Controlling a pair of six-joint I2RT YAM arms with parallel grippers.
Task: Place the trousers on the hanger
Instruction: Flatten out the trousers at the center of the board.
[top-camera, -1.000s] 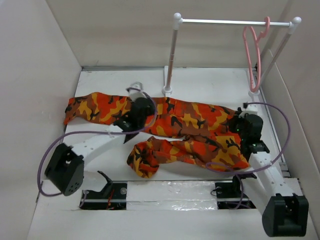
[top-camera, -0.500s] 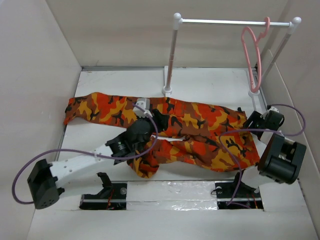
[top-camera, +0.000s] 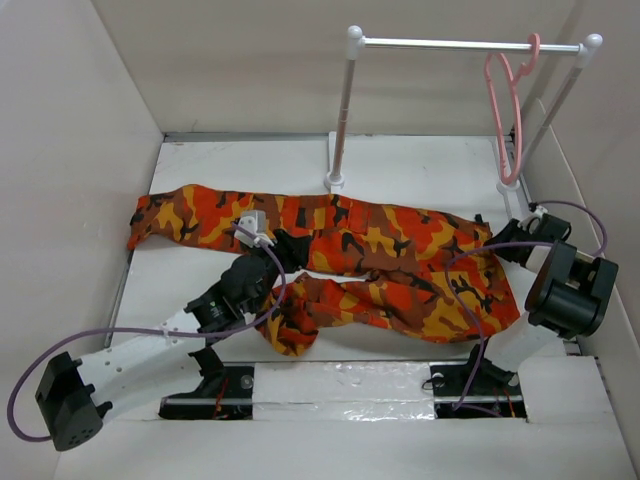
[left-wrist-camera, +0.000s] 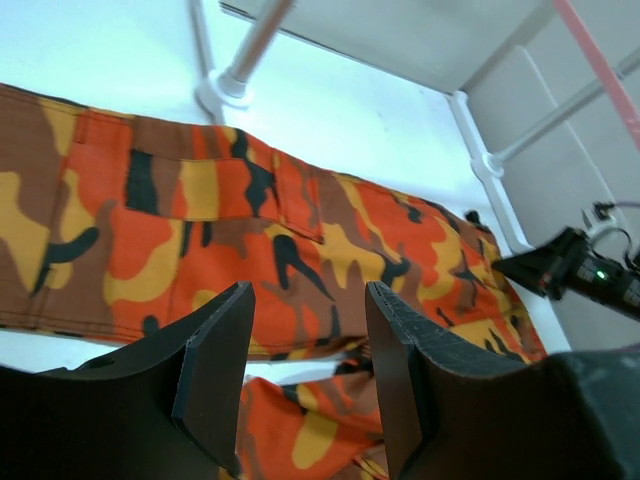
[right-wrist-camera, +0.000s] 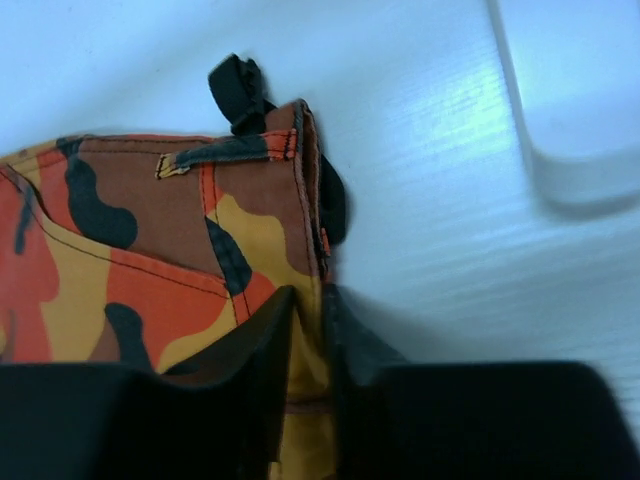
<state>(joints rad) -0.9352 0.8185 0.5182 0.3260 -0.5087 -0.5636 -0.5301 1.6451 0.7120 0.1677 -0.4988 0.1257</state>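
The camouflage trousers (top-camera: 380, 250) lie flat across the table, legs to the left and waistband to the right. My left gripper (top-camera: 292, 250) hovers open over the upper leg near the crotch; in the left wrist view (left-wrist-camera: 308, 300) both fingers are wide apart with fabric (left-wrist-camera: 200, 210) below. My right gripper (top-camera: 498, 250) is at the waistband's right end; in the right wrist view (right-wrist-camera: 310, 300) it is shut on the waistband edge (right-wrist-camera: 300, 200), beside a black drawstring (right-wrist-camera: 235, 85). The pink hanger (top-camera: 505, 110) hangs from the rail at the far right.
The white-and-silver rail stand (top-camera: 460, 43) stands at the back, its posts on feet (top-camera: 334, 182) just behind the trousers. The box walls enclose the table on the left, back and right. The lower trouser leg folds back towards the near edge (top-camera: 285, 335).
My left arm has drawn back toward the near left, its gripper now over the upper leg. My right arm has swung out to the right, its gripper now at the waistband's edge.
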